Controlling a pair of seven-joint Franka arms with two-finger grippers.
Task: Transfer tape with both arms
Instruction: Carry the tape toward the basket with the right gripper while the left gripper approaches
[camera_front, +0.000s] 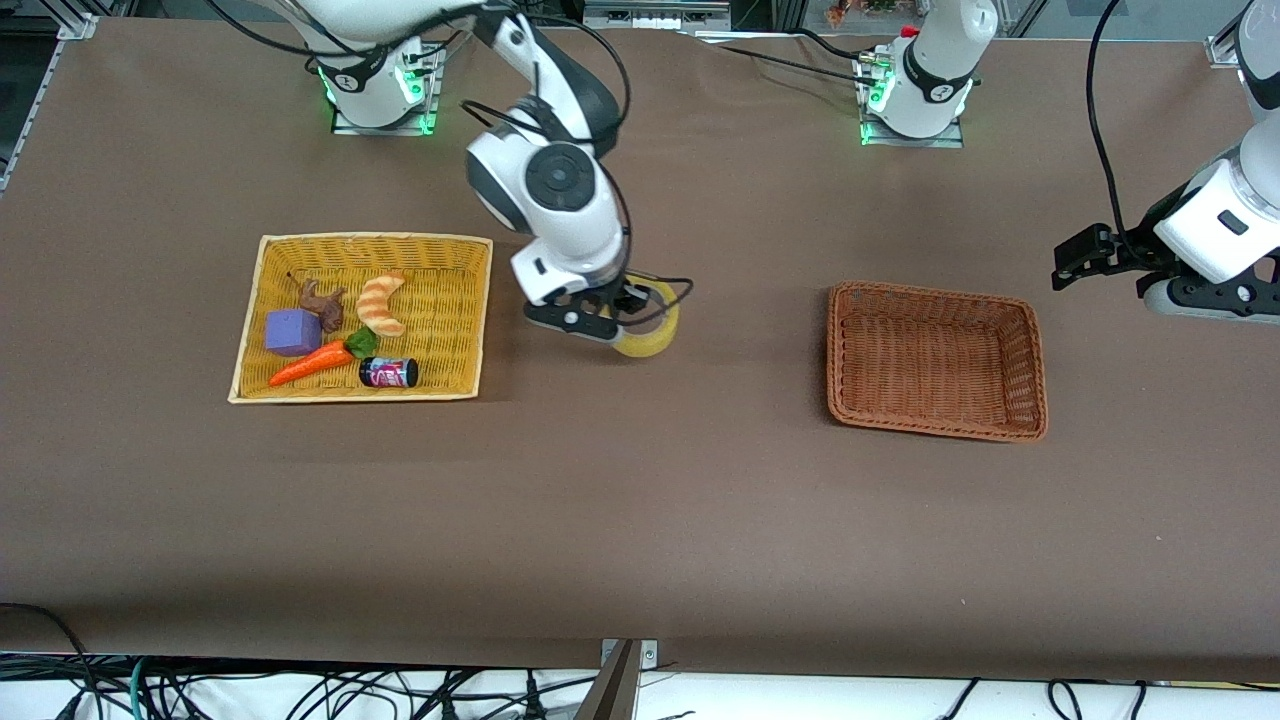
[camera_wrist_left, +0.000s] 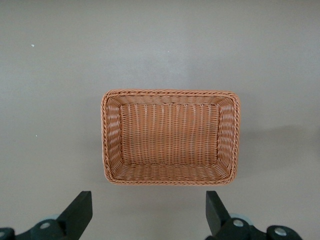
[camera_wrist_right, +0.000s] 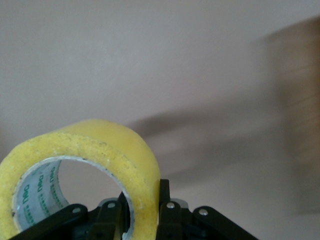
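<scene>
Between the yellow basket (camera_front: 262, 330) and the brown basket (camera_front: 935, 360), over bare table: right gripper (camera_wrist_right: 142, 210) pinching the tape (camera_wrist_right: 107, 147) wall, one finger inside the ring (half hidden by the arm). Near the brown basket, left gripper (camera_wrist_left: 149, 212) spread wide, holding nothing, waiting.

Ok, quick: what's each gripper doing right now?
Left gripper: open, empty, over the table by the brown basket.
Right gripper: shut on the tape, between the two baskets.
</scene>
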